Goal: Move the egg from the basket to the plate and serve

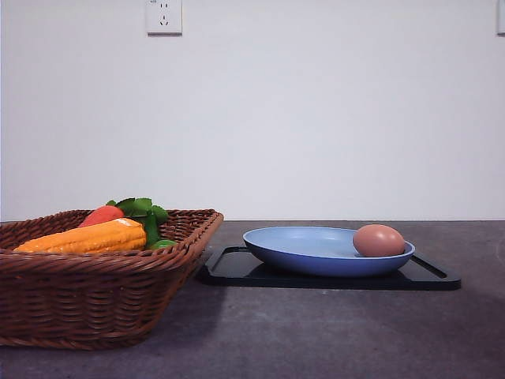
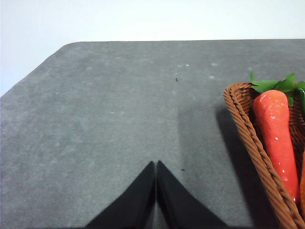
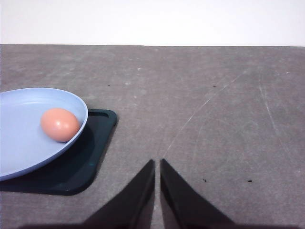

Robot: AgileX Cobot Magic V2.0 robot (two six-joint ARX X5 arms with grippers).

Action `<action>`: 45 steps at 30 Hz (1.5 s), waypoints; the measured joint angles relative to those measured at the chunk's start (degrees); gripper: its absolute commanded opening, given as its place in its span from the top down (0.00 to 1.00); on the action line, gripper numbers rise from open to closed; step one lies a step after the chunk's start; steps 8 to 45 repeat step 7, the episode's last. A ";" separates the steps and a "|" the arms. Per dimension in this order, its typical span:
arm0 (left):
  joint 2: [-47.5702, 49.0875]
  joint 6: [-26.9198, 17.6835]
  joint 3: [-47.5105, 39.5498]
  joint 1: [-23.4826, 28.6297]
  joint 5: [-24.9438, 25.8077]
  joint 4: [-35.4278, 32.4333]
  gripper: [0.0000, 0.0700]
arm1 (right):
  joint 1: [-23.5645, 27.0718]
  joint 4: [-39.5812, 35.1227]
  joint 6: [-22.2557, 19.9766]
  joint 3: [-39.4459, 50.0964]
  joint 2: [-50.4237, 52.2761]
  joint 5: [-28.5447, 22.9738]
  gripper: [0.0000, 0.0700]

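The brown-tan egg [image 1: 379, 240] lies on the right side of the light-blue plate [image 1: 300, 246], which sits on a flat black tray [image 1: 237, 268]. In the right wrist view the egg [image 3: 59, 124] rests near the rim of the plate [image 3: 24, 133]. The dark wicker basket [image 1: 95, 296] stands at the front left. My right gripper [image 3: 157, 164] is shut over bare table, apart from the tray. My left gripper [image 2: 156, 166] is shut over bare table, beside the basket [image 2: 248, 138].
The basket holds an orange corn cob [image 1: 87, 237] and a reddish carrot [image 1: 102, 215] with green leaves; the carrot [image 2: 279, 138] also shows in the left wrist view. The grey table [image 1: 331, 332] ends at a white wall with a socket [image 1: 164, 16].
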State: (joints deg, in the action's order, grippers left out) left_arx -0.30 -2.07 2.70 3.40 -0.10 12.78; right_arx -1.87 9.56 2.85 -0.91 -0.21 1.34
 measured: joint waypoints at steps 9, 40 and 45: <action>0.00 0.00 0.00 0.00 0.00 0.00 1.00 | 0.00 0.00 0.00 0.00 0.00 0.00 1.00; 0.00 0.00 0.00 0.00 0.00 0.00 1.00 | 0.00 0.00 0.00 0.00 0.00 0.00 1.00; 0.00 0.00 0.00 0.00 0.00 0.00 1.00 | 0.00 0.00 0.00 0.00 0.00 0.00 1.00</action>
